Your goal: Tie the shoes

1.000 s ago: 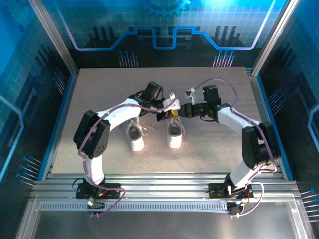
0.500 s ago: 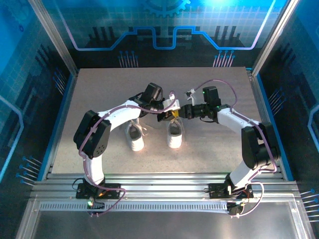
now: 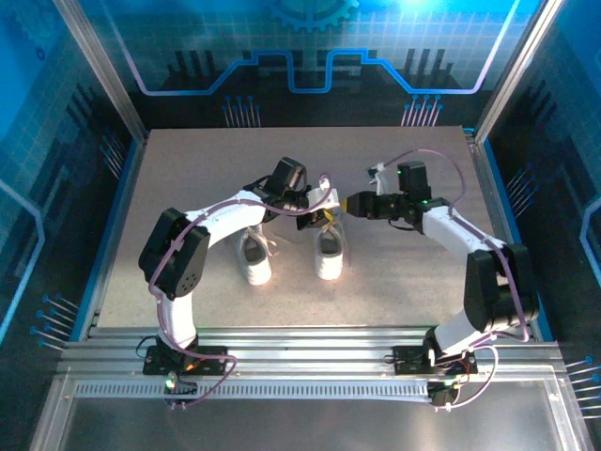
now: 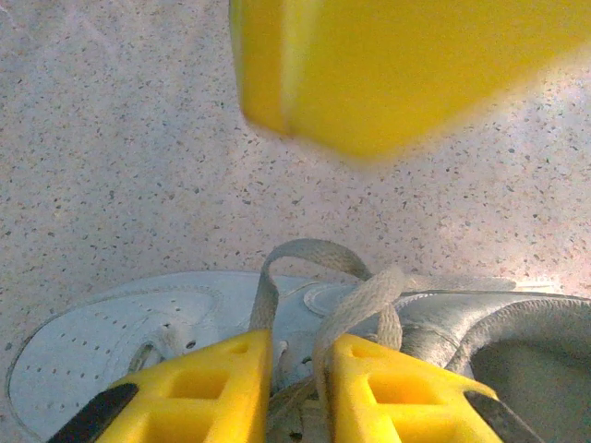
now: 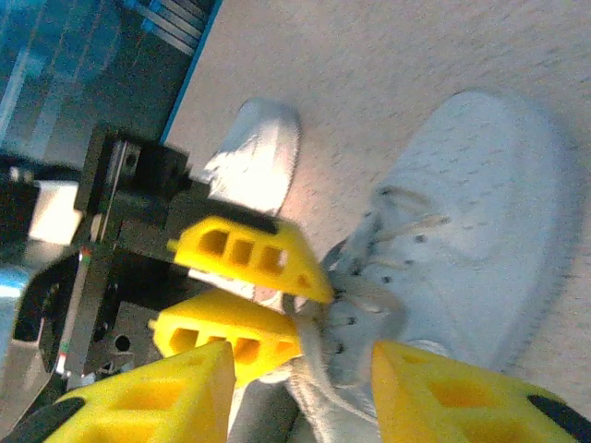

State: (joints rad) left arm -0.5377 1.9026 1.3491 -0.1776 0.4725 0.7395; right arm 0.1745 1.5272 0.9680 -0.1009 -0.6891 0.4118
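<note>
Right gripper (image 5: 300, 362) has let go and backed off sideways from the shoe (image 5: 466, 203); jaws spread, empty. Left gripper (image 4: 297, 349) is closing on a lace (image 4: 309, 251) loop, shoe right beneath it (other shoe (image 3: 254, 258) beside). Knot looks unfinished; regrasp likely.

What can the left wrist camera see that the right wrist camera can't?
Left wrist: a flat white lace loop arching above the left claw. Right wrist: the second small white sneaker, toe end, and the left claw's black body. Both: the white low-top sneaker under the claws, plus yellow claw fingers.
</note>
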